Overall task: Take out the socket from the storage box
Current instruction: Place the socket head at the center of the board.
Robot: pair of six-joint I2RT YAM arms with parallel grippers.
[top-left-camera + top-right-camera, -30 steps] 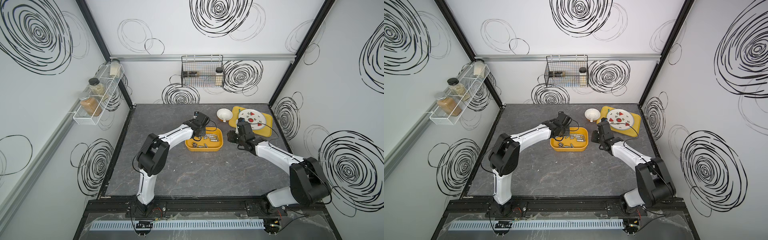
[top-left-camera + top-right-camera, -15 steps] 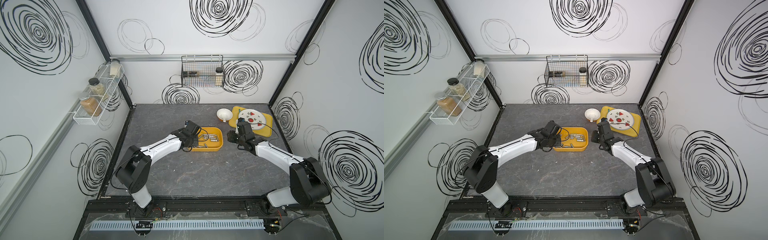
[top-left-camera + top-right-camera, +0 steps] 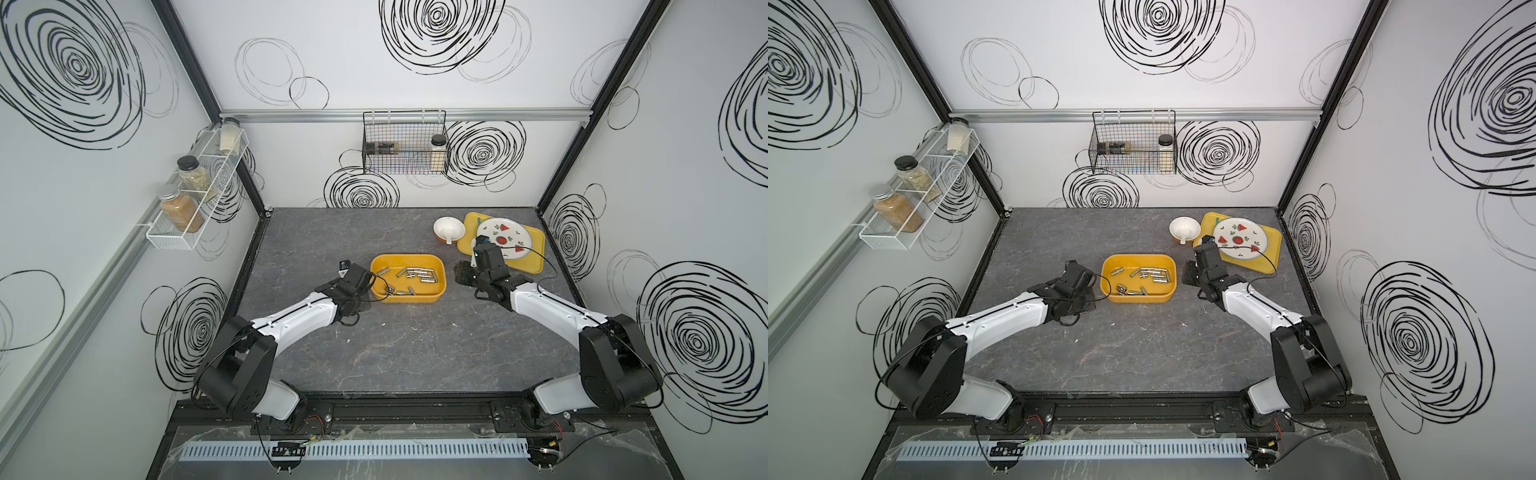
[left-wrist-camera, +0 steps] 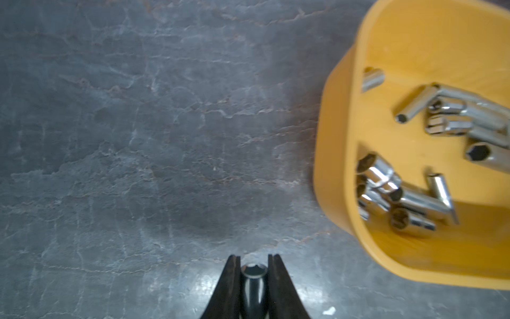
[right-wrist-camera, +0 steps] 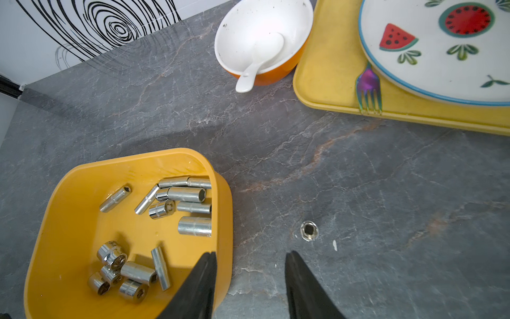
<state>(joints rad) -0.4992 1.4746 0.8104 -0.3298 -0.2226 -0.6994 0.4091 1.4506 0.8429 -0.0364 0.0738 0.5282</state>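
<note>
The storage box [image 3: 409, 297] is a deep yellow-orange tub in the middle of the table, seen in both top views [image 3: 1139, 297]. Several chrome sockets [image 5: 190, 194] lie loose inside it. My left gripper [image 4: 254, 259] hangs over bare table just left of the box and is shut on a socket [image 4: 254, 272], whose hex opening shows between the fingertips. My right gripper [image 5: 249, 255] stands open at the box's right end, with one finger over the rim [image 5: 220, 193] and the other over the table. Another socket [image 5: 309, 231] stands on end on the table right of the box.
An orange bowl with a white spoon [image 3: 449, 229] sits at the back right. Beside it a flat yellow tray [image 3: 534, 259] carries a watermelon plate [image 3: 503, 239] and a fork [image 5: 369, 88]. A wire basket [image 3: 405, 143] hangs on the back wall and a jar shelf [image 3: 195, 195] on the left wall.
My left arm has drawn back from above the box to the table at its left side, still shut on the socket. The right arm has not moved.
</note>
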